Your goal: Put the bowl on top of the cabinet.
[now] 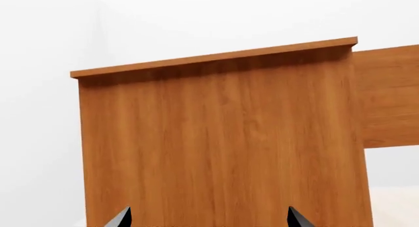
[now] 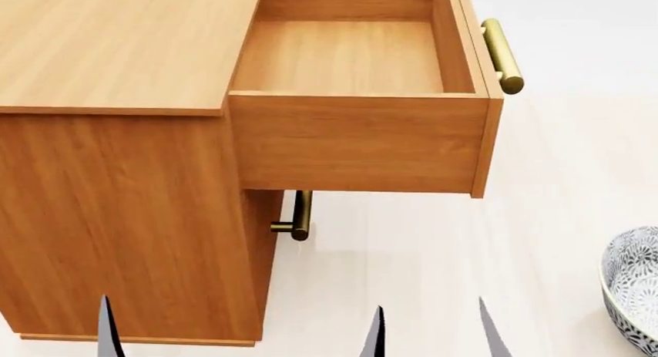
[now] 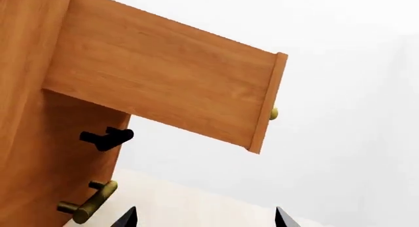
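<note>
Presently on view, itemised.

Cabinet (image 2: 113, 218): large, orange-brown wood grain, flat top bare in the part shown by the head view. Stands on a pale floor (image 2: 555, 218). The left wrist view faces one plain side panel under the overhanging top edge (image 1: 216, 57).

Top drawer (image 2: 350, 56): pulled well out from the cabinet front, its inside showing only bare wood. Brass bar handle (image 2: 501, 55) on its front face. The right wrist view shows the same drawer from below and to the side, jutting out.

Lower handle (image 2: 298, 216): brass bar on the cabinet front beneath the open drawer. The right wrist view shows a brass handle (image 3: 88, 203) low on the front, and a darker, shadowed one (image 3: 107, 138) above it.

Bowl (image 2: 632, 291): deep, white with a fine, faint light-grey pattern, resting on the floor at the right edge of the head view, partly cut off. Well apart from the cabinet and not on its top.

Left claw (image 1: 209, 218): only two dark fingertips visible, spread apart, nothing between them; pointed at the cabinet side.

Right claw (image 3: 206, 218): two dark fingertips visible, likewise spread and grasping nothing; it is clear of the bowl.
</note>
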### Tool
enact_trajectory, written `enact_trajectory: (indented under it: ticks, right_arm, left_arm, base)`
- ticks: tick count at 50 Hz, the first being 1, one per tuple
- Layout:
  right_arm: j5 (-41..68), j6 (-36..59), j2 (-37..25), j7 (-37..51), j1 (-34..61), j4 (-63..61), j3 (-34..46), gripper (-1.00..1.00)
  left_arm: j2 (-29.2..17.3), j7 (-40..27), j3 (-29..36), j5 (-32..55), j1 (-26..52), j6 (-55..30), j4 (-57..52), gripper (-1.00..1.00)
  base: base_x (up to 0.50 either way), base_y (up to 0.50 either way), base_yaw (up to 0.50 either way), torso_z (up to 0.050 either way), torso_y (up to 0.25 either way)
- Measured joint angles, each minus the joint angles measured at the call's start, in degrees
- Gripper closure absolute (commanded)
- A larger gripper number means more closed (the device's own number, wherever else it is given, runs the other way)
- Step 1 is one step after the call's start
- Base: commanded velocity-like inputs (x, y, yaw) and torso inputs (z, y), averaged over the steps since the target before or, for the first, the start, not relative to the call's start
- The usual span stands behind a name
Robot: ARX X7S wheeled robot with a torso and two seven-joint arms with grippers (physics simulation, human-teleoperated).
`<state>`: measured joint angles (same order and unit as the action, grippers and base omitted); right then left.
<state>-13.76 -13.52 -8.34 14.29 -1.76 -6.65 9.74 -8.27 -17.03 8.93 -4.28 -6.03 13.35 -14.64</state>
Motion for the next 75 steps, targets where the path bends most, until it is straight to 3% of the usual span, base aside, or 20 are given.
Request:
enact_trajectory:
  ticks: [14,25,44,75]
  right_arm:
    - [-7.0,29.7,-3.7,-6.6,3.7,-0.6,-1.8,-1.00]
    - [-13.3,42.2,-10.9,-10.6,12.6,3.8,-1.8,-1.00]
    - [-15.9,44.8,-15.7,-17.5,23.3,12.6,3.5,-1.00]
    - [-13.0,45.2,-19.1,-19.2,21.6,17.5,0.9,-1.00]
  left_arm:
    - [-0.7,-0.7,0.5,0.8,0.1,-0.7,0.0,-1.00]
    - [-1.1,-1.1,1.2,1.2,0.0,-1.0,0.4,-1.00]
    - [-1.7,-1.6,2.1,2.3,0.1,-1.5,1.0,-1.00]
    - [-2.5,-2.4,3.4,4.1,0.7,-2.8,2.3,-1.00]
  base:
    - [0.00,0.00,0.00,0.000,0.000]
    - [0.00,0.00,0.00,0.000,0.000]
    - [0.00,0.00,0.00,0.000,0.000]
    - [0.00,0.00,0.00,0.000,0.000]
